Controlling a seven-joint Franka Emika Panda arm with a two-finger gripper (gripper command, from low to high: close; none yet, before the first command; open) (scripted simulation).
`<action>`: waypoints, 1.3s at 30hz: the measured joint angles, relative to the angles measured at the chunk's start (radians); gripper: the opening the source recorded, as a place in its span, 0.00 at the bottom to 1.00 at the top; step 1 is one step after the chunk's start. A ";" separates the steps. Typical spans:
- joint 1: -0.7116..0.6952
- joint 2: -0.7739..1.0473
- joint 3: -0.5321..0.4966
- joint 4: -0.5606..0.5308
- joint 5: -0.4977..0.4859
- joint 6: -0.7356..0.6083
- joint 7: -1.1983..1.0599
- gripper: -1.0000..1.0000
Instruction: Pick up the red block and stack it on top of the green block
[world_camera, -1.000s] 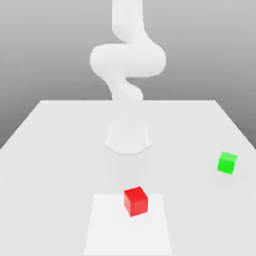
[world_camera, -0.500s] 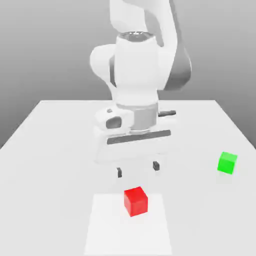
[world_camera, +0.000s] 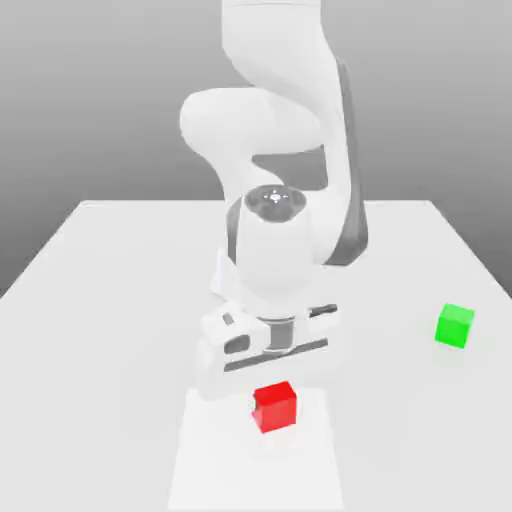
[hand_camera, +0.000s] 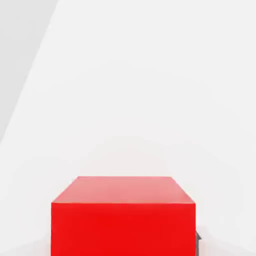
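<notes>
The red block (world_camera: 274, 406) rests on a paler square patch near the table's front edge. My gripper (world_camera: 272, 380) has come down right over it, the hand's body just above and behind the cube. In the hand view the red block (hand_camera: 122, 215) is very close, with a dark fingertip (hand_camera: 198, 243) pressed against one of its sides. The gripper is shut on the red block. The green block (world_camera: 455, 325) stands alone on the table at the exterior view's right, well apart from the arm.
A white table (world_camera: 100, 300) carries both cubes. The pale square patch (world_camera: 210, 460) lies under the red block. The arm's base and bent links (world_camera: 270, 130) rise behind the hand at the table's middle.
The hand has dropped from above the red block down onto it and tilted a little. Its fingers, apart half a second ago, have closed on the cube. Neither cube has shifted.
</notes>
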 joint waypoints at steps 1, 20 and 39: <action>0.002 -0.030 -0.004 -0.004 -0.008 -0.025 0.005 0.00; 0.398 -0.304 0.343 0.006 0.080 -0.299 0.507 0.00; 0.628 -0.229 0.527 0.041 0.316 -0.304 0.616 0.00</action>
